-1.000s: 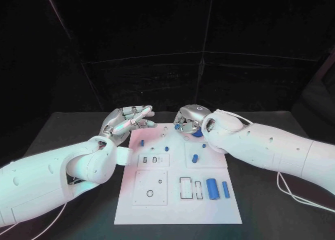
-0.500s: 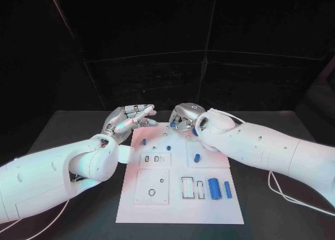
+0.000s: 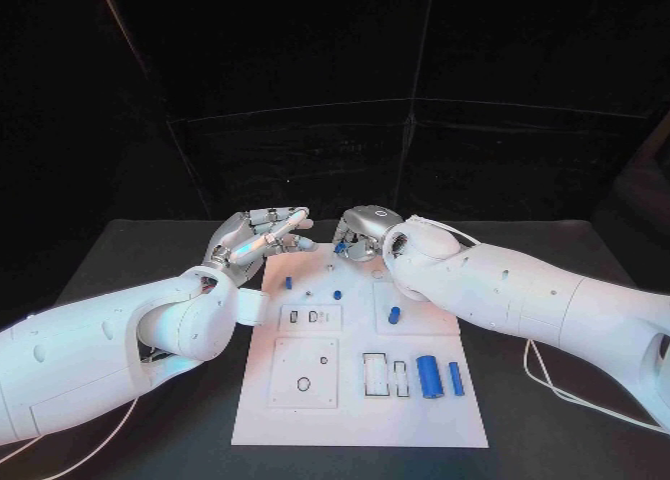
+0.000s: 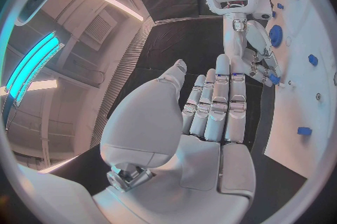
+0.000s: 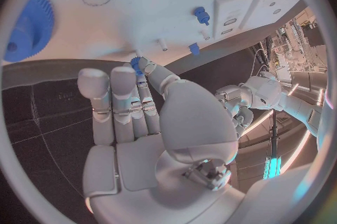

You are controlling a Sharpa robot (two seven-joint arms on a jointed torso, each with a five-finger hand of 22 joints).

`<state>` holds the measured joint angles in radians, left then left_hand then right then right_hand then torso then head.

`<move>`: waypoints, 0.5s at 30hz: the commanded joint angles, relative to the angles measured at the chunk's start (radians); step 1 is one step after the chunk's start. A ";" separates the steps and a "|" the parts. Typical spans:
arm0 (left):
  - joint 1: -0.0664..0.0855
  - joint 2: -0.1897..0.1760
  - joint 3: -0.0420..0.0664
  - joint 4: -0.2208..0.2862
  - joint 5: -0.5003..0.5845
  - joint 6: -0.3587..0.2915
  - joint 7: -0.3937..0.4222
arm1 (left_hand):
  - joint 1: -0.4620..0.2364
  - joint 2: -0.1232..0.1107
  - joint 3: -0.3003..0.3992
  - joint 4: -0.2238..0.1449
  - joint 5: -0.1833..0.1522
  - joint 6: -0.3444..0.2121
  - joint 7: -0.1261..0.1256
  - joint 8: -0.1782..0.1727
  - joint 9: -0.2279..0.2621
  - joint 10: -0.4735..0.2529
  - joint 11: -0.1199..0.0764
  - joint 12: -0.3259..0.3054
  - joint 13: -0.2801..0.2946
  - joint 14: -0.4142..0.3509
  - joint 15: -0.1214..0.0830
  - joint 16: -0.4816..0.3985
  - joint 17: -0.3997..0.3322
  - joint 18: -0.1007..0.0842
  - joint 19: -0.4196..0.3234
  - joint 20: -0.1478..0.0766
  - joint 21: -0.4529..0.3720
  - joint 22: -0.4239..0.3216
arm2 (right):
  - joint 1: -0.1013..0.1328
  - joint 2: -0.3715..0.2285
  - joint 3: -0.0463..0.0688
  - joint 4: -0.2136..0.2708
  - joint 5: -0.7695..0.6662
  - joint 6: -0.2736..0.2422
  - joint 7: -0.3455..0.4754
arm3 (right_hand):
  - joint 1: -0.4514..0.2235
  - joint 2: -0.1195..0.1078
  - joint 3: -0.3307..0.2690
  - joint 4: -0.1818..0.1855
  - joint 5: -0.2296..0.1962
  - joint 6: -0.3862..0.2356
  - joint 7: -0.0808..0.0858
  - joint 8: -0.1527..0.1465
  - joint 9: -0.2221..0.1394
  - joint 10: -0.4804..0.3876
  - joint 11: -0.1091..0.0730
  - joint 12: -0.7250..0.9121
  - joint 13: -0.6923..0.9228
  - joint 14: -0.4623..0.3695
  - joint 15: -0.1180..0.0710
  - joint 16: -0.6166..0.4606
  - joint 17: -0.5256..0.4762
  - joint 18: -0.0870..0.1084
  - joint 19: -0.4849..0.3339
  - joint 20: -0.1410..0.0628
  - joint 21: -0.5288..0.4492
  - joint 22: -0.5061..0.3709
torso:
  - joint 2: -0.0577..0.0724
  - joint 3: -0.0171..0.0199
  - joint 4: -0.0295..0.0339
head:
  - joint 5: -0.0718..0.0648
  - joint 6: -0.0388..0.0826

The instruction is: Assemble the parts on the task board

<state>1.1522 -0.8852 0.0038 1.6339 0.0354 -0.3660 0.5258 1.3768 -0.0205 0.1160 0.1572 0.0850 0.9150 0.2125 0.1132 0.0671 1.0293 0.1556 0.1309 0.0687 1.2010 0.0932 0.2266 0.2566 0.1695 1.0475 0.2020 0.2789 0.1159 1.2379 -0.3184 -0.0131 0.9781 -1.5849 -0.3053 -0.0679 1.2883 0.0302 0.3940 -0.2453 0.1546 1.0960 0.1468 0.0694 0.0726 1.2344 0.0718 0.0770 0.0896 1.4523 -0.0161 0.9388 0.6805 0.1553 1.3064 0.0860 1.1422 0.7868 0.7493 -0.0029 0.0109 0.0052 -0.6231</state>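
1. Right hand [image 3: 361,236] sits over the far edge of the task board [image 3: 357,420], at about 12 o'clock from the board's centre. A small blue part [image 5: 137,62] is pinched at its fingertips; the other fingers lie straight alongside.
2. Judgement: the hand carries the part low and close to the board because it is lining up an insertion near the far edge. Which hole or peg is the target cannot be told.
3. That part's long axis cannot be read; it is too small and mostly hidden by the fingers.
4. Left hand [image 3: 256,238] hovers off the board's far-left corner, at about 10 o'clock. Fingers are extended side by side, thumb apart, and it holds nothing. Judgement: it is parked clear so it does not block the right arm.
5. Blue gear [image 5: 28,24] lies flat on the board near the right hand.
6. Two blue cylinders [image 3: 427,377] lie flat at about 4 o'clock on the board, side by side, long axes running near-to-far, parallel to the slots [image 3: 374,374] just beside them.
7. Small blue pegs [image 3: 337,295] stand mid-board at about 12 o'clock, another short piece [image 3: 394,316] lies to their right.
8. Board rests flat on the black worktop [image 3: 162,250].
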 commanded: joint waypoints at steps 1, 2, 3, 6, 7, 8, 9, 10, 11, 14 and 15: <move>0.002 0.001 0.001 0.003 -0.006 0.010 0.002 | -0.006 0.003 -0.006 -0.001 -0.004 0.005 0.004 -0.005 -0.001 0.004 0.002 -0.007 -0.001 0.007 0.000 0.005 0.001 0.014 0.005 -0.001 0.006 -0.001 | 0.002 0.009 0.001 -0.014 -0.002 0.022 -0.003 | -0.004 -0.010 0.006 0.003 -0.008 -0.002 0.008 0.000 0.000 -0.005 0.005 -0.005 -0.001 -0.005 0.002 0.004 0.000 -0.019 -0.007 0.000 0.007 0.001 | 0.002 -0.0004 0.0012 | 0.000 -0.002; 0.003 0.002 0.001 0.003 -0.006 0.010 0.002 | -0.006 0.003 -0.006 -0.001 -0.004 0.005 0.004 -0.005 -0.001 0.004 0.002 -0.007 -0.001 0.007 0.000 0.005 0.001 0.014 0.005 -0.001 0.006 -0.001 | 0.002 0.012 0.001 -0.019 -0.002 0.024 -0.003 | -0.004 -0.010 0.006 0.003 -0.008 -0.002 0.008 0.000 0.000 -0.005 0.005 -0.005 -0.001 -0.005 0.002 0.004 0.000 -0.019 -0.007 0.000 0.007 0.001 | 0.002 -0.0005 0.0013 | 0.000 -0.002; 0.003 0.001 0.001 0.003 -0.006 0.010 0.002 | -0.006 0.003 -0.006 -0.001 -0.004 0.005 0.004 -0.005 -0.001 0.004 0.002 -0.007 -0.001 0.007 0.000 0.005 0.001 0.014 0.005 -0.001 0.006 -0.001 | 0.002 0.014 0.001 -0.021 -0.002 0.025 -0.002 | -0.005 -0.011 0.006 0.003 -0.009 -0.003 0.008 0.000 0.000 -0.006 0.006 -0.005 -0.001 -0.005 0.002 0.004 0.000 -0.019 -0.008 0.001 0.007 0.000 | 0.002 -0.0003 0.0016 | 0.000 -0.002; 0.004 0.001 0.001 0.005 -0.006 0.010 0.002 | -0.006 0.003 -0.006 -0.001 -0.004 0.005 0.004 -0.005 -0.001 0.004 0.002 -0.007 -0.001 0.007 0.000 0.005 0.001 0.014 0.005 -0.001 0.006 -0.001 | 0.002 0.021 0.001 -0.028 -0.002 0.028 -0.001 | -0.005 -0.012 0.007 0.004 -0.010 -0.003 0.009 -0.001 0.000 -0.006 0.006 -0.005 -0.001 -0.005 0.002 0.004 0.000 -0.019 -0.008 0.001 0.007 0.000 | 0.003 -0.0006 0.0003 | 0.001 -0.001; 0.004 0.001 0.001 0.005 -0.006 0.010 0.001 | -0.006 0.003 -0.006 -0.001 -0.004 0.005 0.004 -0.005 -0.001 0.004 0.002 -0.007 -0.001 0.007 0.000 0.005 0.001 0.014 0.005 -0.001 0.006 -0.001 | 0.002 0.023 0.001 -0.029 -0.002 0.029 -0.001 | -0.005 -0.012 0.007 0.004 -0.010 -0.003 0.009 -0.001 0.000 -0.006 0.006 -0.005 -0.001 -0.005 0.002 0.004 0.000 -0.019 -0.008 0.001 0.007 0.000 | 0.003 -0.0003 0.0011 | 0.001 -0.003; 0.004 0.001 0.001 0.006 -0.006 0.010 0.001 | -0.006 0.003 -0.006 -0.001 -0.004 0.005 0.004 -0.005 -0.001 0.004 0.002 -0.007 -0.001 0.007 0.000 0.005 0.001 0.014 0.005 -0.001 0.006 -0.001 | 0.002 0.026 0.001 -0.032 -0.003 0.031 -0.001 | -0.005 -0.012 0.007 0.004 -0.010 -0.003 0.009 -0.001 0.000 -0.006 0.006 -0.005 -0.001 -0.005 0.002 0.004 0.000 -0.019 -0.008 0.001 0.007 0.000 | 0.003 -0.0003 0.0012 | 0.001 -0.004; 0.004 0.001 0.001 0.005 -0.006 0.010 0.001 | -0.006 0.003 -0.006 -0.001 -0.004 0.005 0.004 -0.005 -0.001 0.004 0.002 -0.007 -0.001 0.007 0.000 0.005 0.001 0.014 0.005 -0.001 0.006 -0.001 | 0.002 0.027 0.001 -0.033 -0.003 0.033 -0.001 | -0.005 -0.012 0.007 0.004 -0.010 -0.003 0.009 -0.001 0.000 -0.006 0.006 -0.005 -0.001 -0.005 0.002 0.004 0.000 -0.019 -0.008 0.001 0.007 0.000 | 0.004 -0.0004 0.0012 | 0.001 -0.004; 0.005 0.001 0.001 0.005 -0.006 0.010 0.001 | -0.006 0.003 -0.006 -0.001 -0.004 0.005 0.004 -0.005 -0.001 0.004 0.002 -0.007 -0.001 0.007 0.000 0.005 0.001 0.014 0.005 -0.001 0.006 -0.001 | 0.002 0.030 0.001 -0.035 -0.003 0.035 -0.001 | -0.005 -0.012 0.007 0.004 -0.010 -0.003 0.009 -0.001 0.000 -0.007 0.006 -0.005 -0.001 -0.005 0.002 0.004 0.000 -0.019 -0.008 0.001 0.007 0.000 | 0.004 -0.0005 0.0015 | 0.001 -0.003; 0.005 0.002 0.001 0.005 -0.006 0.010 0.001 | -0.006 0.003 -0.006 -0.001 -0.004 0.005 0.004 -0.005 -0.001 0.004 0.002 -0.007 -0.001 0.007 0.000 0.005 0.001 0.014 0.005 -0.001 0.006 -0.001 | 0.002 0.032 0.001 -0.037 -0.003 0.036 -0.001 | -0.006 -0.013 0.008 0.005 -0.012 -0.004 0.009 -0.001 0.000 -0.007 0.006 -0.006 -0.001 -0.005 0.002 0.005 0.001 -0.019 -0.009 0.001 0.007 0.000 | 0.004 -0.0007 0.0014 | 0.001 -0.004; 0.005 0.002 0.001 0.005 -0.006 0.010 0.001 | -0.006 0.003 -0.006 -0.001 -0.004 0.005 0.004 -0.005 -0.001 0.004 0.002 -0.007 -0.001 0.007 0.000 0.005 0.001 0.014 0.005 -0.001 0.006 -0.001 | 0.002 0.037 0.001 -0.042 -0.003 0.041 -0.002 | -0.008 -0.015 0.009 0.007 -0.014 -0.007 0.010 -0.003 -0.001 -0.010 0.007 -0.007 -0.001 -0.005 0.003 0.005 0.001 -0.018 -0.010 0.002 0.008 0.001 | 0.003 -0.0009 0.0016 | 0.001 -0.004; 0.005 0.002 0.001 0.004 -0.006 0.010 0.001 | -0.006 0.003 -0.006 -0.001 -0.004 0.005 0.004 -0.005 -0.001 0.004 0.002 -0.007 -0.001 0.007 0.000 0.005 0.001 0.014 0.005 -0.001 0.006 -0.001 | 0.002 0.038 0.001 -0.043 -0.003 0.043 -0.002 | -0.008 -0.016 0.009 0.007 -0.014 -0.007 0.010 -0.003 -0.001 -0.010 0.007 -0.007 -0.001 -0.005 0.003 0.004 0.000 -0.018 -0.010 0.002 0.008 0.001 | 0.003 -0.0009 0.0015 | 0.001 -0.004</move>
<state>1.1556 -0.8841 0.0038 1.6365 0.0353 -0.3660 0.5235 1.3768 -0.0205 0.1161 0.1572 0.0850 0.9150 0.2125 0.1132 0.0671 1.0293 0.1556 0.1310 0.0687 1.2009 0.0932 0.2266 0.2564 0.1695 1.0474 0.2020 0.2789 0.1160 1.2385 -0.2818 -0.0126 0.9360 -1.5852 -0.2835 -0.0678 1.2801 0.0221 0.4000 -0.2396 0.1428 1.0889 0.1505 0.0685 0.0718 1.2287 0.0775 0.0731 0.0896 1.4523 -0.0161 0.9388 0.6803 0.1553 1.3028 0.0896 1.1462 0.7867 0.7524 -0.0035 0.0123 0.0062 -0.6275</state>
